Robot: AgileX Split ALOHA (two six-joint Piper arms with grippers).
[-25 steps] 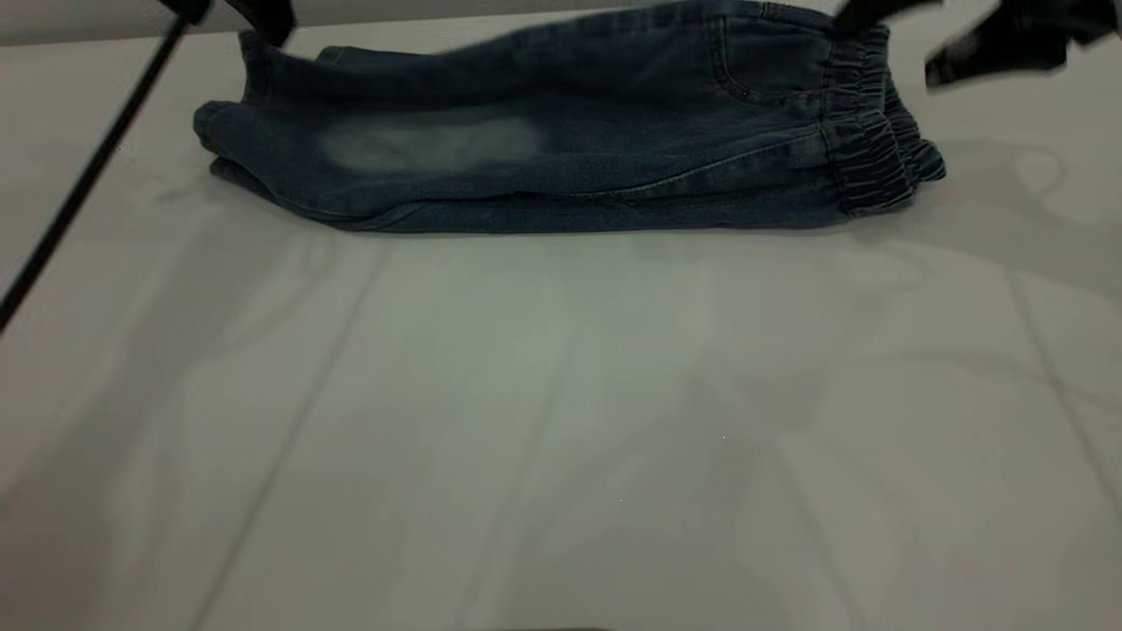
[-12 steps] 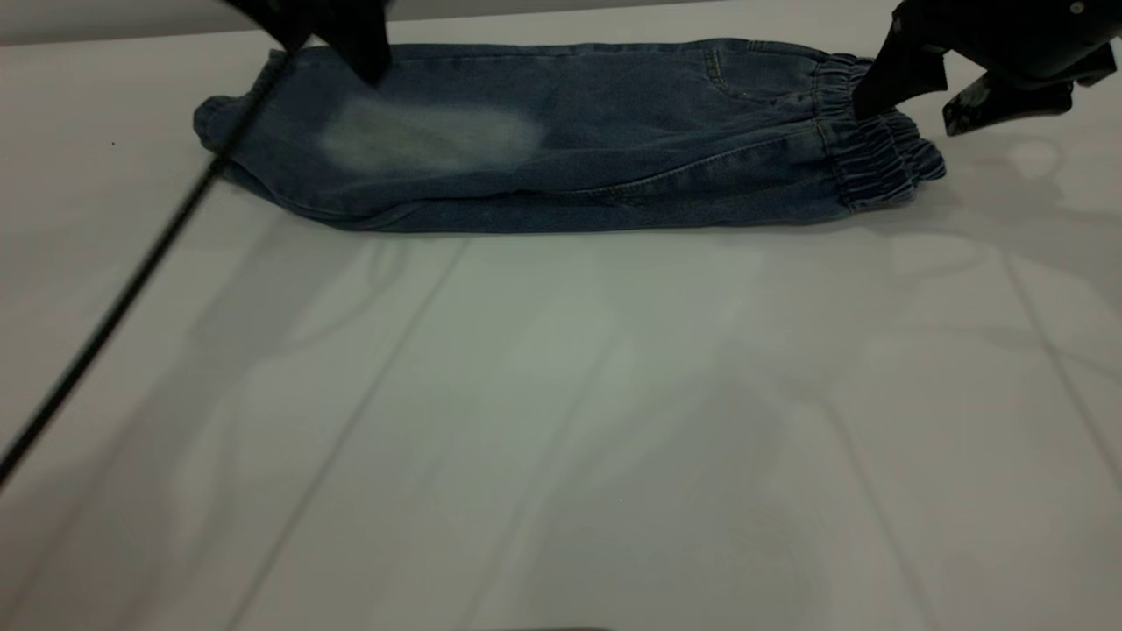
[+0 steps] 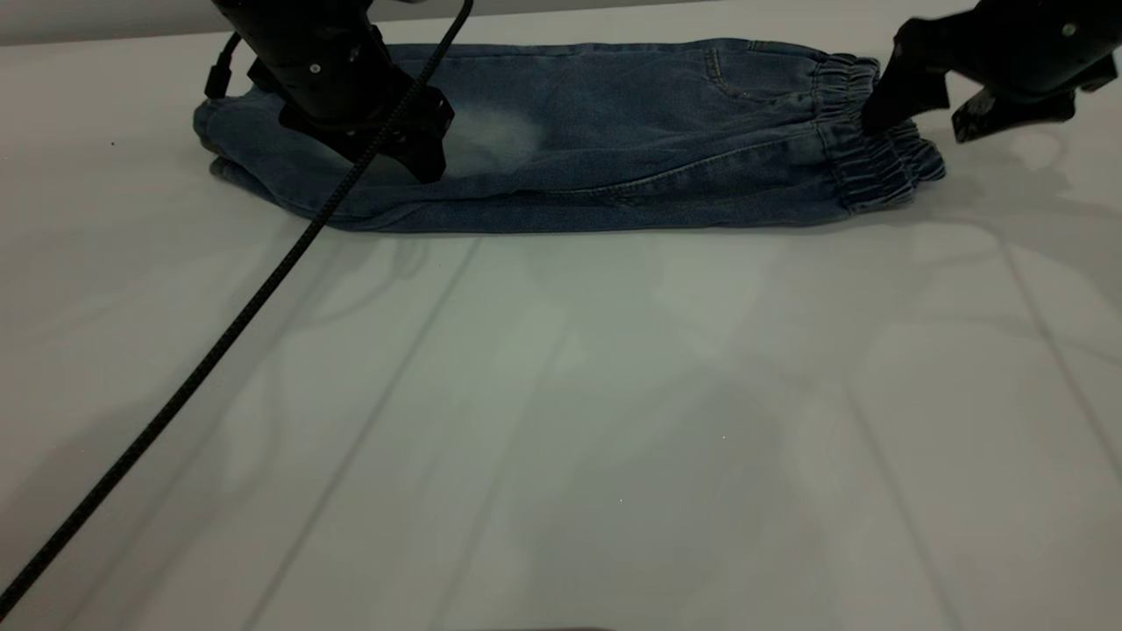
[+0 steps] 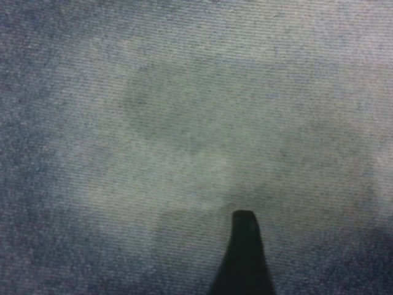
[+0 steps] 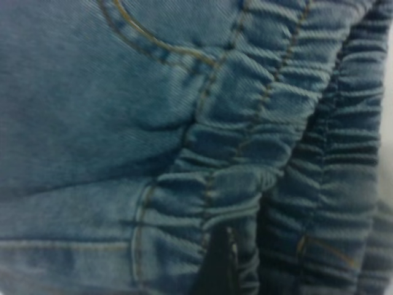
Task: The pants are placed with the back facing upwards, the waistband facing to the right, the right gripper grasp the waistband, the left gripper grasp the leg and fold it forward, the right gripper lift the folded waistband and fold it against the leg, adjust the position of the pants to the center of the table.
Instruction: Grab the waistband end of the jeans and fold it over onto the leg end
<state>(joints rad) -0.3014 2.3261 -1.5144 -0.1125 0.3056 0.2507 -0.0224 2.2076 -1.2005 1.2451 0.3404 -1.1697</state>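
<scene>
The pants (image 3: 614,140) lie folded lengthwise at the far side of the table (image 3: 561,421), with the elastic waistband (image 3: 877,158) to the right and the leg (image 3: 254,149) ends to the left. My left gripper (image 3: 394,165) stands open, low over the upper leg's pale patch (image 3: 495,140). One of its fingertips (image 4: 244,228) rests on the pale denim (image 4: 184,141); the other is out of the wrist view. My right gripper (image 3: 916,123) is open over the waistband's far end. One finger (image 5: 215,264) presses into the gathered elastic (image 5: 245,153), and the other hangs past it over the table.
The left arm's black braided cable (image 3: 219,342) runs diagonally from the gripper down to the near left corner. White tabletop stretches from the pants to the near edge and out to both sides.
The raised upper layer of the pants has dropped flat. The left gripper came down onto the pale patch, its cable swinging right. The right gripper lowered onto the waistband.
</scene>
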